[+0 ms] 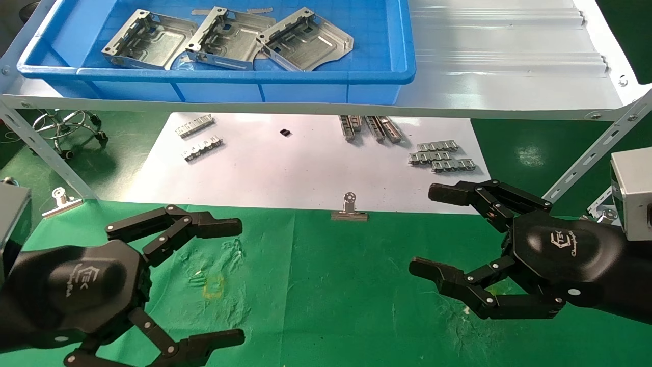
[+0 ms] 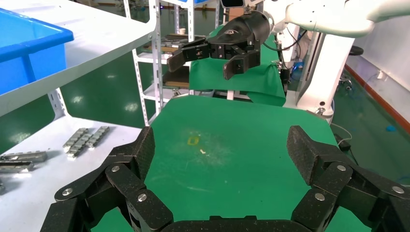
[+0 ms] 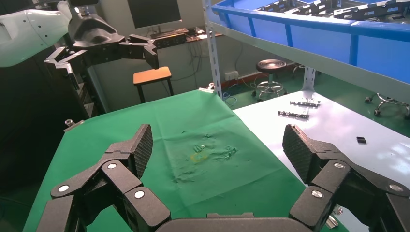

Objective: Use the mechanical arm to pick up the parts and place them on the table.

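Observation:
Three silver-grey sheet-metal parts lie side by side in a blue bin on the shelf; their edges also show above the bin's rim in the right wrist view. Both black hands hover well above the table, well in front of and below the bin. My left gripper is open and holds nothing, over a yellow mark. My right gripper is open too, empty, near the white sheet's front right corner.
A white paper sheet under the shelf carries ribbed metal strips. Binder clips pin its front edge. The grey shelf overhangs it, with slanted struts at left and right.

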Motion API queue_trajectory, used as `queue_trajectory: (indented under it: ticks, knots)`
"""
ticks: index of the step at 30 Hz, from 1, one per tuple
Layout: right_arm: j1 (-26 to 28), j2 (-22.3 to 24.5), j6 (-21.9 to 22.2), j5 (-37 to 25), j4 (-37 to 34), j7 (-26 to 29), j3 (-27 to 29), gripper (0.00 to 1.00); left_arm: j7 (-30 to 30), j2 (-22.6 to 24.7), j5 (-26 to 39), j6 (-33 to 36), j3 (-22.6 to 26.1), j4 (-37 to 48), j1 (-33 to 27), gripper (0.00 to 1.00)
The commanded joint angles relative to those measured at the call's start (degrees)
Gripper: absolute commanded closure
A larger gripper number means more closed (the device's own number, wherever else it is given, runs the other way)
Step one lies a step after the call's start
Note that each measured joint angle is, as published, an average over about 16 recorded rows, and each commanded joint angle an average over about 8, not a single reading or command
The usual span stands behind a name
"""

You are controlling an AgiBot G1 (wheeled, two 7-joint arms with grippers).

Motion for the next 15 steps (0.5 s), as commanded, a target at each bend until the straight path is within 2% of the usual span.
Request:
queue_trajectory:
  ticks: [1,14,15]
  knots:
    - [0.00,0.00,0.00,0.00,0.00,0.00,0.00,0.00,0.00,0.00,0.00,0.00,0.00,0.00,0.00,0.00]
    - [0.00,0.00,0.00,0.00,0.00,0.00,0.00,0.00,0.00,0.00,0.00,0.00,0.00,0.00,0.00,0.00]
    - [0.00,0.00,0.00,0.00,0.00,0.00,0.00,0.04,0.00,0.00,0.00,0.00,0.00,0.00,0.00,0.00]
